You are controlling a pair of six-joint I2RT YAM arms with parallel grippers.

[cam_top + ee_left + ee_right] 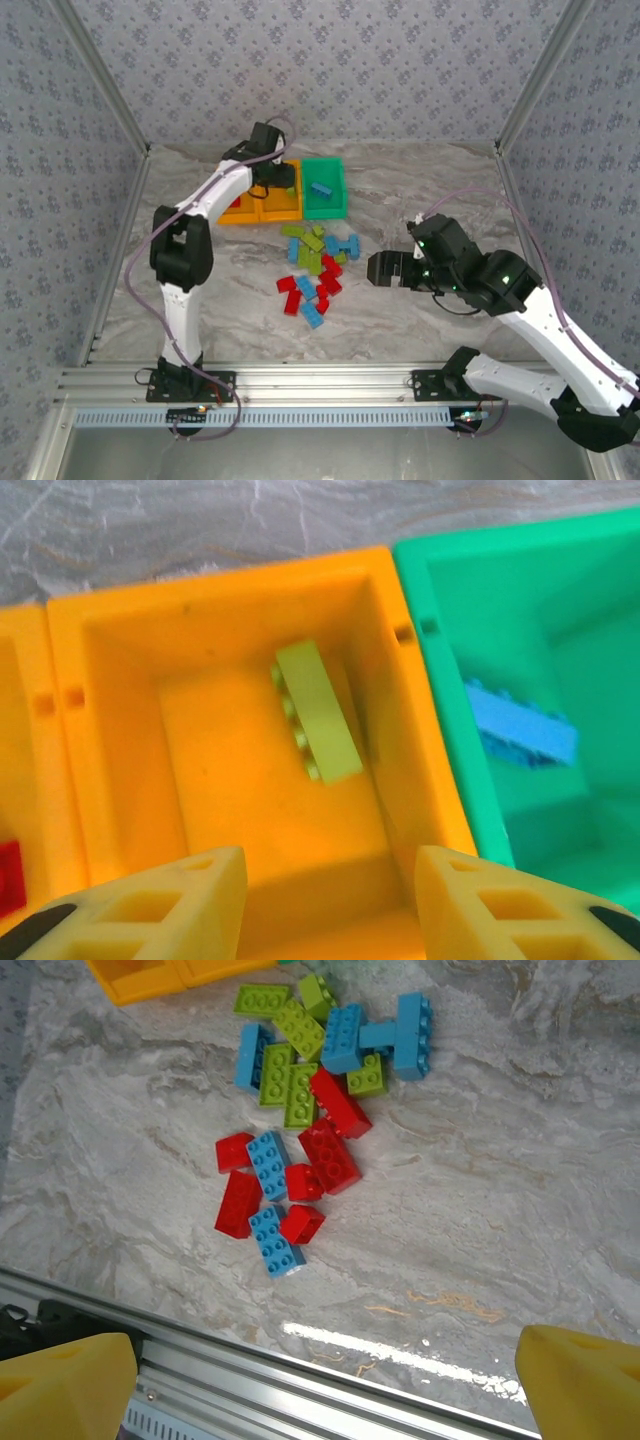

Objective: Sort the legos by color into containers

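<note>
Fingers [150,900] on my left gripper [328,870] stood part open and on my right gripper [375,268] wide apart, both empty. The loose legos [318,270] lay at nine o'clock from the right gripper, nearer than the left over the orange bin [230,610].

Bright, even light, soft shadows.
Glare streaks the table [400,1355] by the near rail [300,1385]; the left wrist view is soft, its yellow fingers [150,908] blurred.
</note>
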